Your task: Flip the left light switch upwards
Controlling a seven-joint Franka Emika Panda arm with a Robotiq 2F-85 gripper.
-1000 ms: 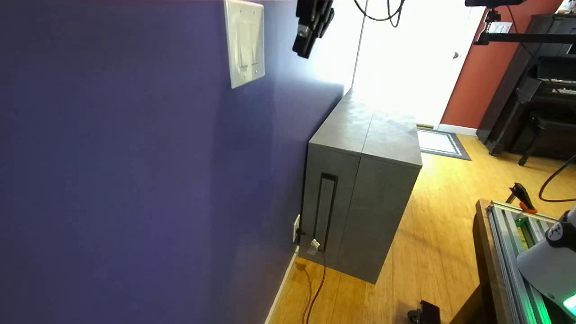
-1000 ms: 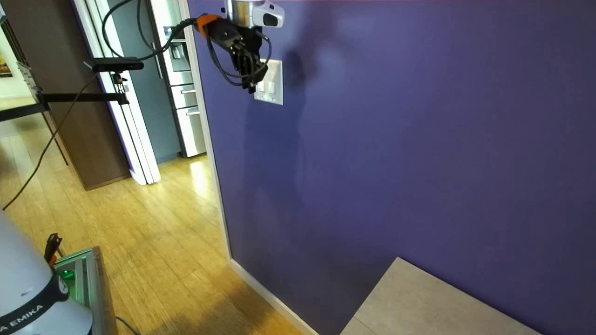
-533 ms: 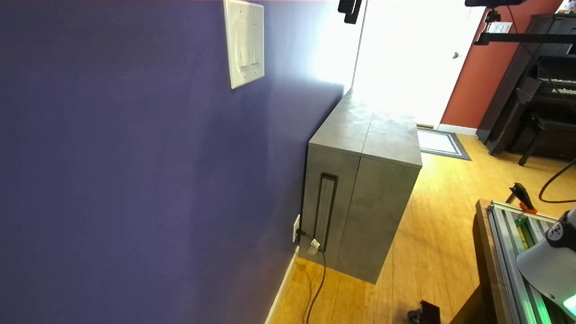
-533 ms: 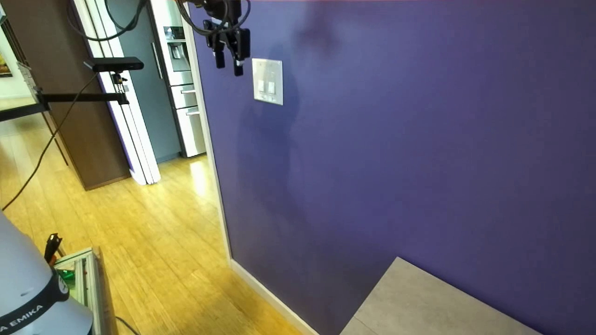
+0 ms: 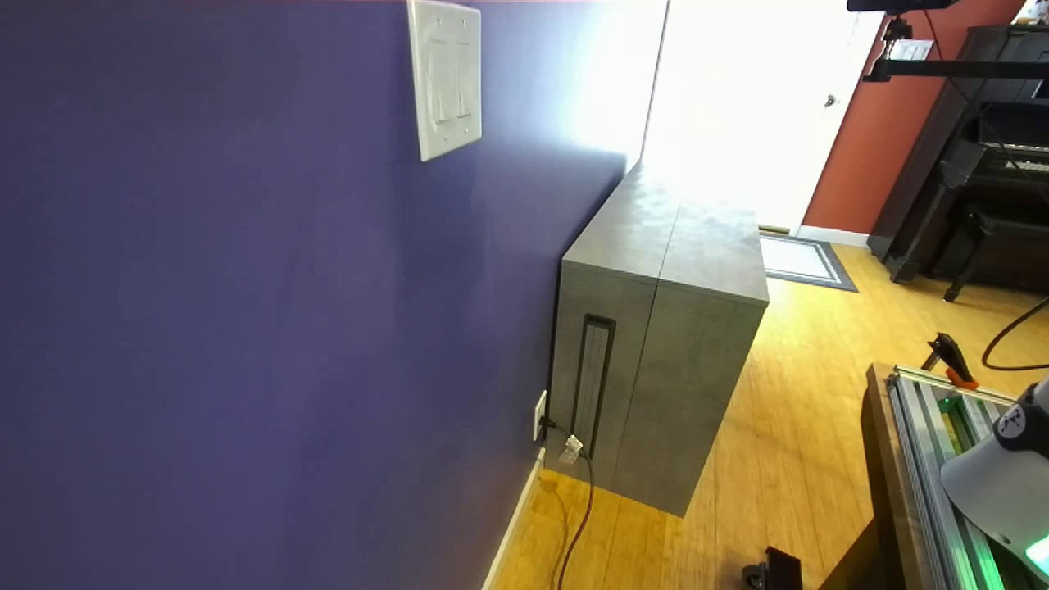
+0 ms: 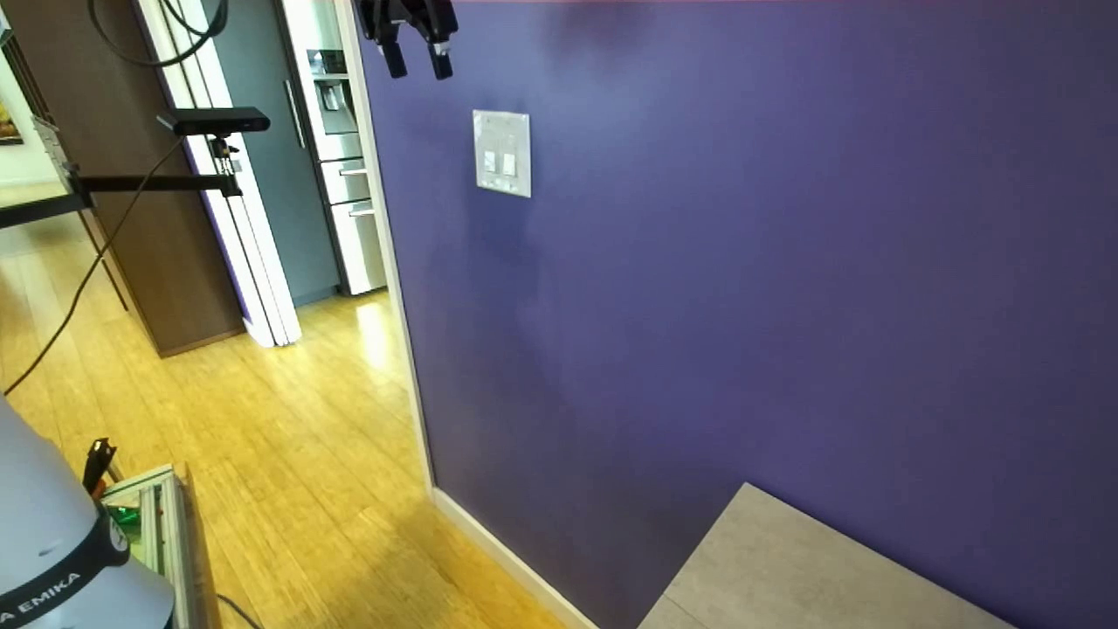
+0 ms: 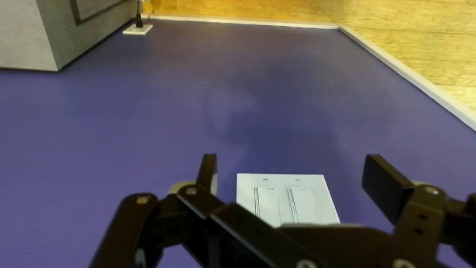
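Wrist view: we record the gripper with its jaws wide apart. In an exterior view it hangs clear of the switch plate; we locate the left light switch on the wall, higher than the nearest corner of the grey worktop.

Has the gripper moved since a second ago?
Yes. In an exterior view, the gripper has moved up and left in the picture, clear of the switch plate it partly hid before.
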